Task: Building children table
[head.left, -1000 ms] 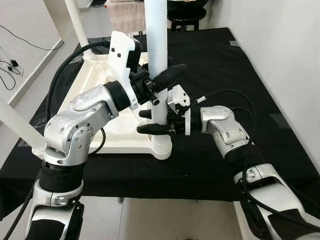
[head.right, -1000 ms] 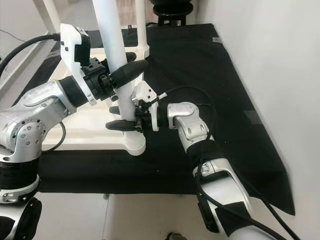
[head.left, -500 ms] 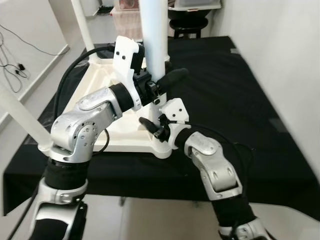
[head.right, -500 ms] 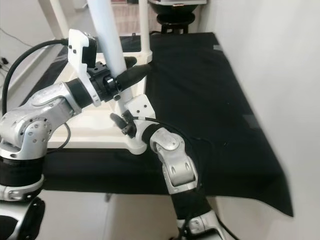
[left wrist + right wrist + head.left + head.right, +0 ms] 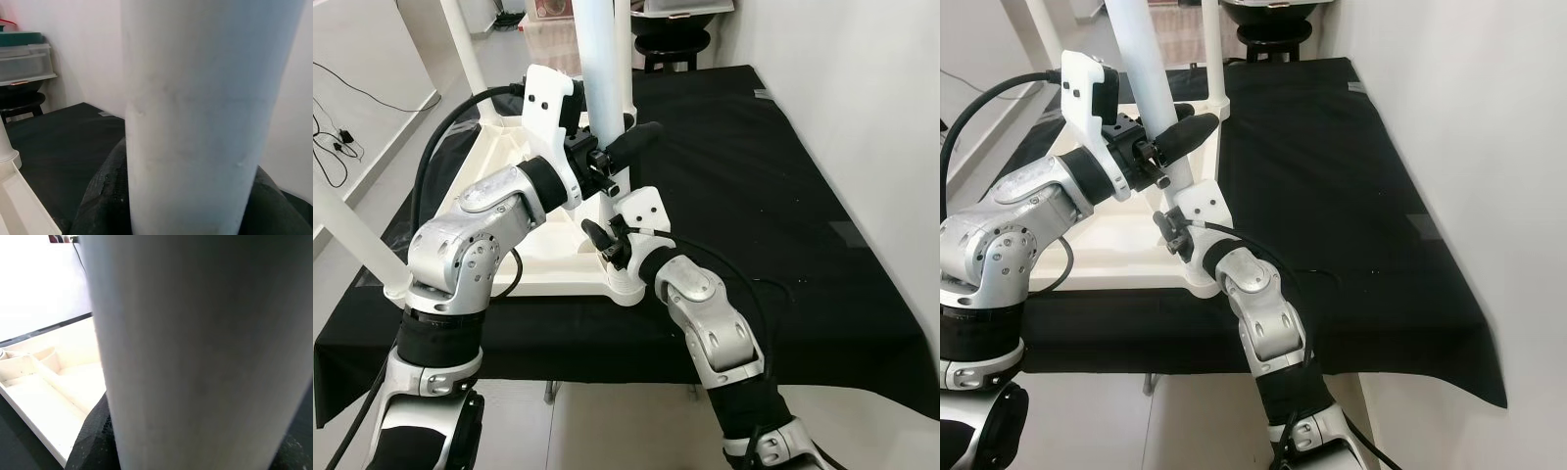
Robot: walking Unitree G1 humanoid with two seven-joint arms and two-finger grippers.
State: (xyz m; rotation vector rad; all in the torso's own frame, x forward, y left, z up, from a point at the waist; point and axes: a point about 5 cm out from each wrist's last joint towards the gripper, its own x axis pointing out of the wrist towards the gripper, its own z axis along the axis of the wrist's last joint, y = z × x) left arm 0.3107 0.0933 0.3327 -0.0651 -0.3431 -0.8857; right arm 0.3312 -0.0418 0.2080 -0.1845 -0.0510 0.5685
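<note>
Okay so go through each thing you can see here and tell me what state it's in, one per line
Tabletop: upside down on the black cloth, underside ribs showing.
Near corner leg: upright in its corner socket, gripped by both grippers.
Far leg: upright in its socket.
Left gripper: shut on the near corner leg, higher up.
Right gripper: shut on the same leg, near its base.
Black cloth: spread flat.

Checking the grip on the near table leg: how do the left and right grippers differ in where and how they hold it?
The left gripper clasps the near leg higher up; the right gripper clasps it low, just above its socket in the upturned tabletop. The left arm reaches in from the side; the right reaches in about level from the front right. Both are shut on the leg.
</note>
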